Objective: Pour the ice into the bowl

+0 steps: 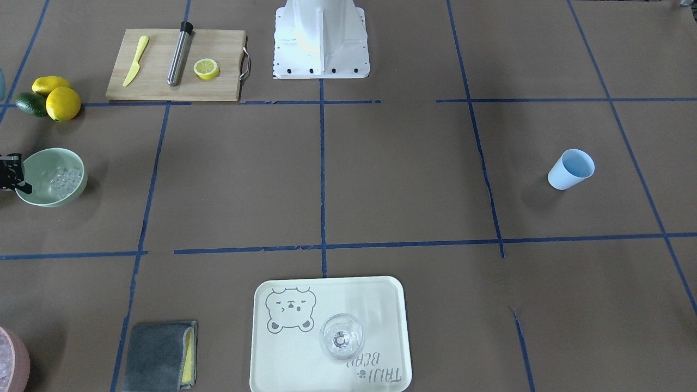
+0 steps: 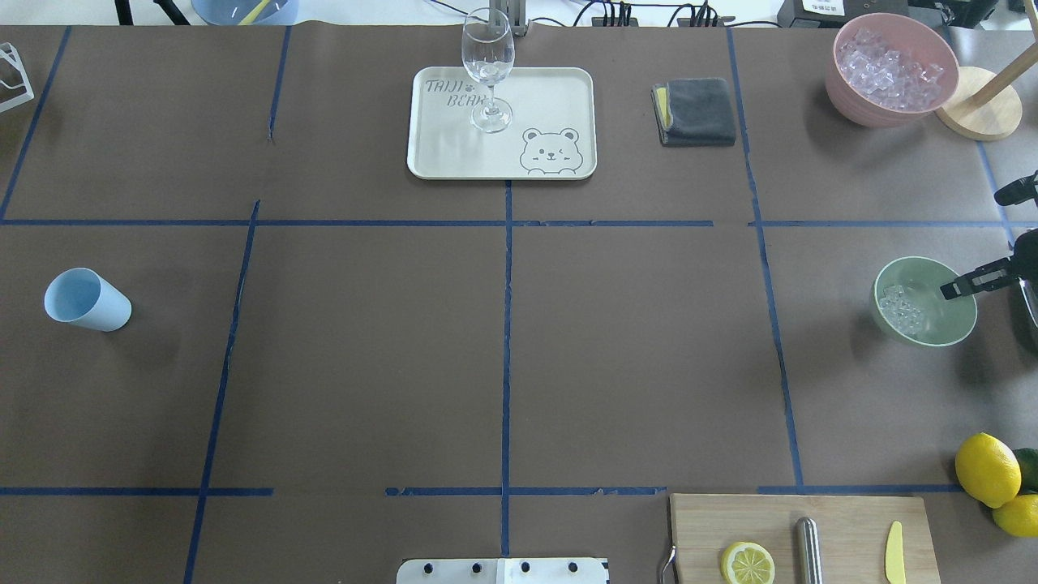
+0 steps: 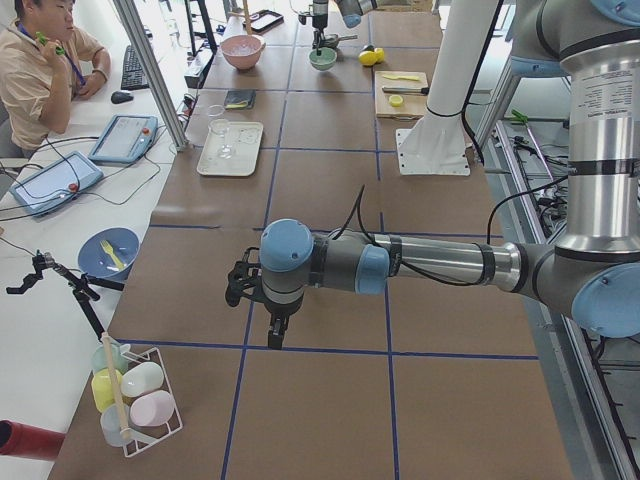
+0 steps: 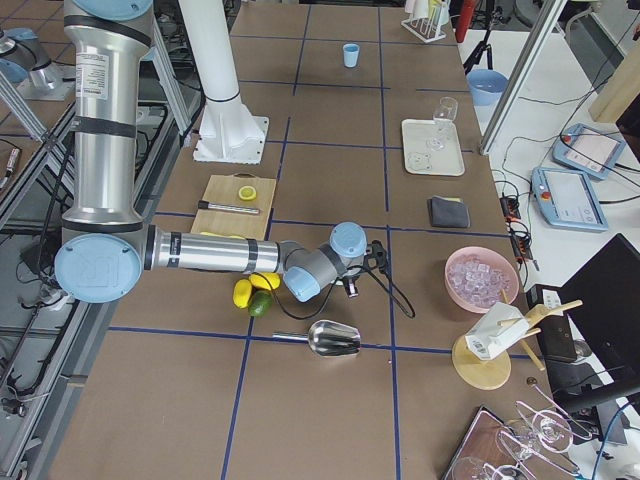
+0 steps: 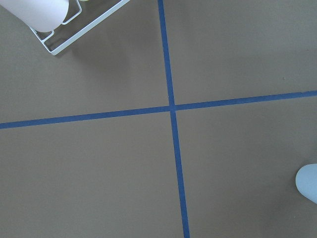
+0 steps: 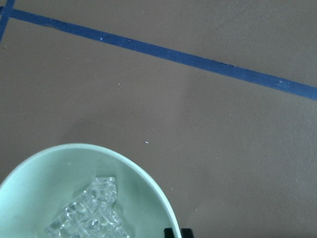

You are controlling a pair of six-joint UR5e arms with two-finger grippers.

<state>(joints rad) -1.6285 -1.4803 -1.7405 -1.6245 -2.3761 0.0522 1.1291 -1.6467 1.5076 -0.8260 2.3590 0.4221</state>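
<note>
The pale mint-green bowl (image 2: 932,334) stands at the table's right side and holds the ice (image 2: 898,308), a small heap of clear cubes. It also shows in the front view (image 1: 41,166) and the right wrist view (image 6: 44,183). My right gripper (image 2: 947,289) hangs just over the bowl's rim, its fingertips closed on it. The light blue cup (image 2: 87,300) stands empty far to the left. My left gripper (image 3: 274,330) points down above bare table near the cup. I cannot tell whether it is open.
A pink bowl (image 2: 851,101) of ice and a wooden stand are at the back right. A metal scoop (image 4: 335,340) lies on the table near my right arm. Lemons (image 2: 985,469), a cutting board (image 2: 843,519), a tray (image 2: 454,154) with a wine glass, and a grey cloth (image 2: 699,109) are around.
</note>
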